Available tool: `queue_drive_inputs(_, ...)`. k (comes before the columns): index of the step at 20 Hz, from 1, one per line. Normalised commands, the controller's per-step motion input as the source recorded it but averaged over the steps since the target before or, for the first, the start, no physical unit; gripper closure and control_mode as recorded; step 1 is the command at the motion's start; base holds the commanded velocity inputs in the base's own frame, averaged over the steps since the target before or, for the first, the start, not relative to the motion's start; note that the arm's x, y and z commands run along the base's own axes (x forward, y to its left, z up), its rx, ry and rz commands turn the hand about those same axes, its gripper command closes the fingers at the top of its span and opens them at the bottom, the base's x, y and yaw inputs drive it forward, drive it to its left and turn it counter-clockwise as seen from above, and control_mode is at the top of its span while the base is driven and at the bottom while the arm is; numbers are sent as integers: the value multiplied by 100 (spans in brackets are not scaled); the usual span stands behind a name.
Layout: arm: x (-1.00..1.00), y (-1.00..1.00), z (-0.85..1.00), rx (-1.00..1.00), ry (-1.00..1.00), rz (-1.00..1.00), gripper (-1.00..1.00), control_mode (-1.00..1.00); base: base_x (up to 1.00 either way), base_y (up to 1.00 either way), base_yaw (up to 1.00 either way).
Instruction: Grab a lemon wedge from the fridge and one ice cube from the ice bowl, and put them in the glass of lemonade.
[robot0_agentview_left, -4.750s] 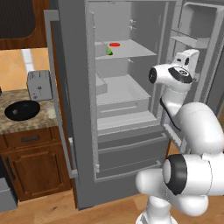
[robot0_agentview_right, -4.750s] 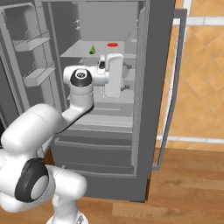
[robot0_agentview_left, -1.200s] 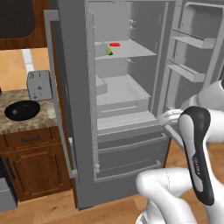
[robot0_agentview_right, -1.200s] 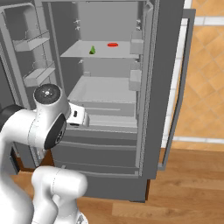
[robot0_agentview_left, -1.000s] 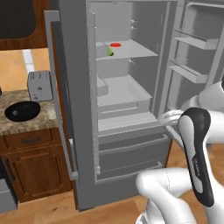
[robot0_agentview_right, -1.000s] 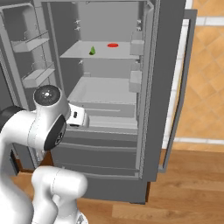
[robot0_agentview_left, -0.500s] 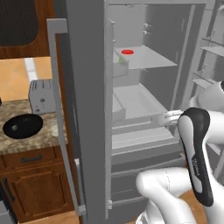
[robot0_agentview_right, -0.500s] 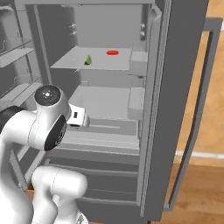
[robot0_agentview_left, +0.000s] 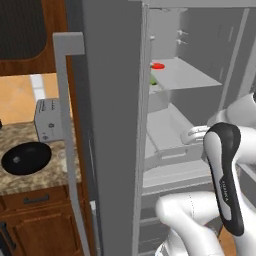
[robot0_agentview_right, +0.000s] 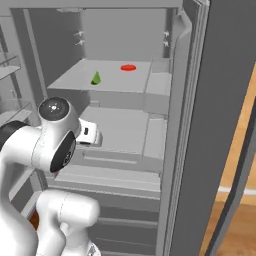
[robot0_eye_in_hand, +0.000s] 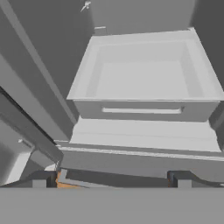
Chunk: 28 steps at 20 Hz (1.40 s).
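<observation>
The gripper (robot0_eye_in_hand: 112, 175) hangs low in front of the open fridge (robot0_agentview_right: 220, 125), its 2 finger tips spread wide with nothing between them, facing a pale empty drawer (robot0_eye_in_hand: 144, 83) on the lower shelf level.

Far off to the gripper's left, outside the fridge, the ice bowl (robot0_agentview_left: 26, 158) sits on the speckled counter (robot0_agentview_left: 20, 180), with the grey toaster (robot0_agentview_left: 49, 120) just behind it. I cannot see any ice in it from here, and I cannot spot the glass of lemonade at all.

Closer in, above the gripper and slightly left, the lemon wedge (robot0_agentview_right: 96, 78) stands on the upper shelf (robot0_agentview_right: 110, 75), a small green-yellow cone. To its right on the same shelf, well apart from it, lies the red round item (robot0_agentview_right: 128, 67).

By my reckoning the task has barely begun: the doors are open and the arm is close, but the wedge is untouched, the ice is not fetched, and nothing has gone into the drink. The hand needs to rise 1 shelf level to reach the wedge.
</observation>
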Motion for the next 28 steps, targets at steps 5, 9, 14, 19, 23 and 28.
queue_drive_inputs(5,3,0,0,0,0,1,-100,-100,51,-1,5)
queue_drive_inputs(9,0,0,17,0,0,0,-100,-100,0,0,0)
queue_drive_inputs(14,2,9,43,-4,0,0,-100,-100,0,0,0)
queue_drive_inputs(19,11,3,52,-5,0,0,-100,-100,0,0,0)
queue_drive_inputs(23,24,0,28,0,-12,0,-100,-100,0,0,0)
queue_drive_inputs(28,31,0,1,0,-27,0,-100,-100,0,0,0)
